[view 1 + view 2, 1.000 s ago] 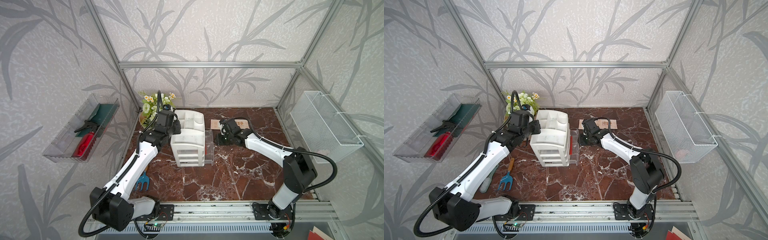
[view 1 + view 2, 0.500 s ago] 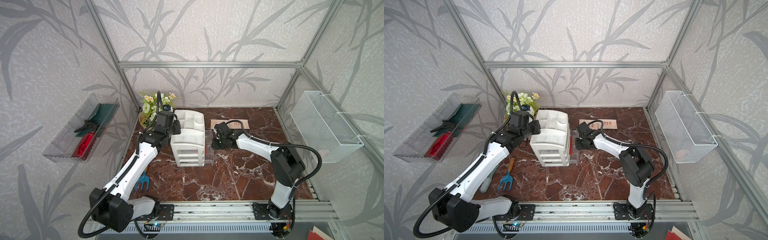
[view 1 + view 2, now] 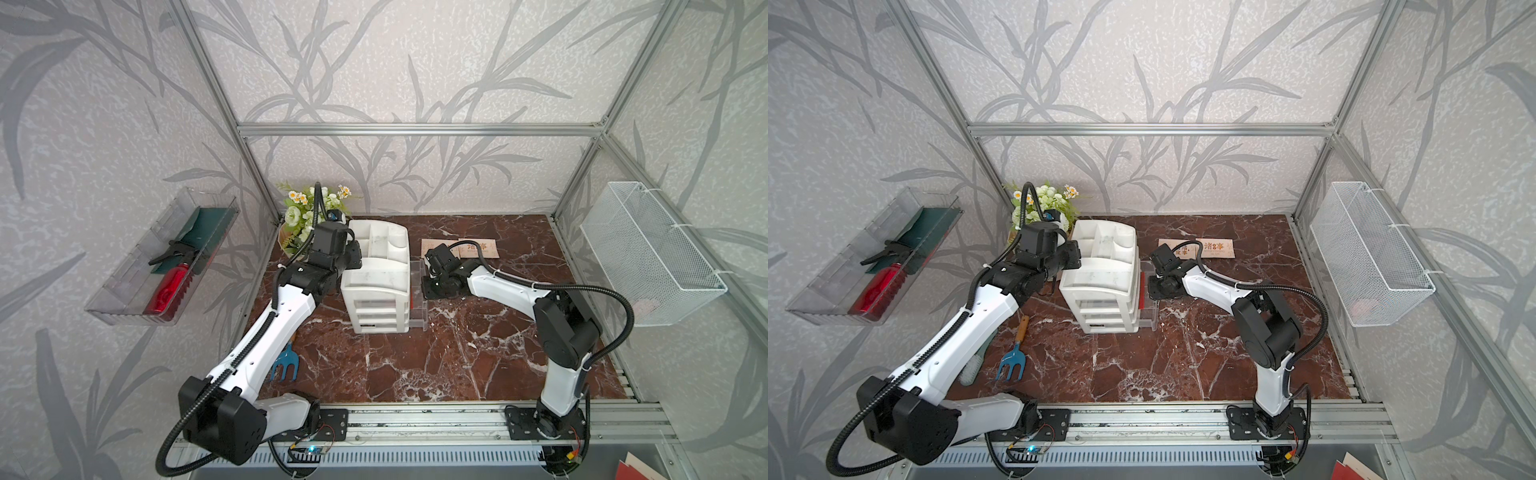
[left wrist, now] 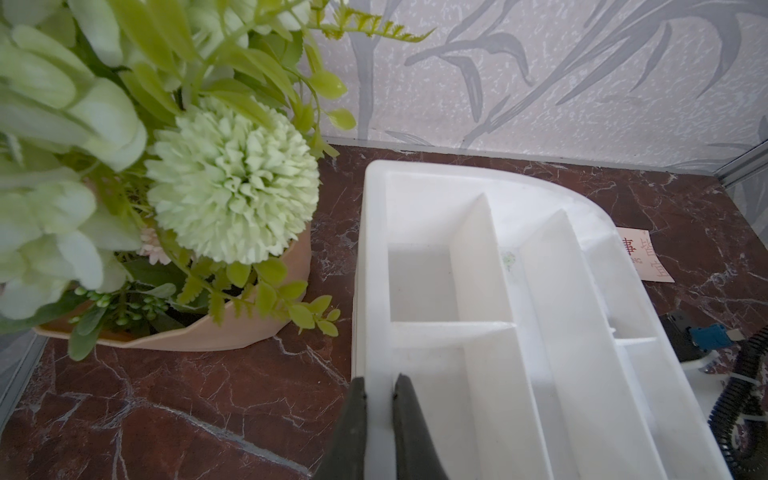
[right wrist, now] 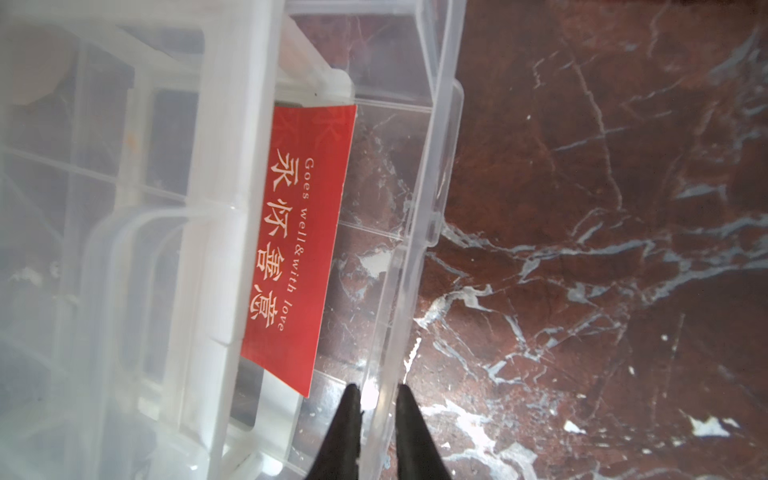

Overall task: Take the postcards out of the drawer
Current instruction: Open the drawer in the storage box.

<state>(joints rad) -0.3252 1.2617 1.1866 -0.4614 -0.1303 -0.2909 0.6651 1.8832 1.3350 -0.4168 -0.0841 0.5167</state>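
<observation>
At the pulled-out drawer (image 5: pixel 432 199) of the white desk organiser (image 3: pixel 376 276), the right gripper (image 5: pixel 378 405) is pinching the clear front wall, one finger sitting inside and one outside; the red postcard (image 5: pixel 299 249) with gold characters is lying inside that drawer, its long edge tucked partly beneath the organiser's frame; two beige postcards (image 3: pixel 1214 248) are lying flat, side by side, on the marble tabletop (image 3: pixel 415 361) near the back wall, just behind the right arm; the left gripper (image 4: pixel 379 395) is clamping the organiser's top rim on the side facing the potted artificial flowers (image 4: pixel 232 187).
</observation>
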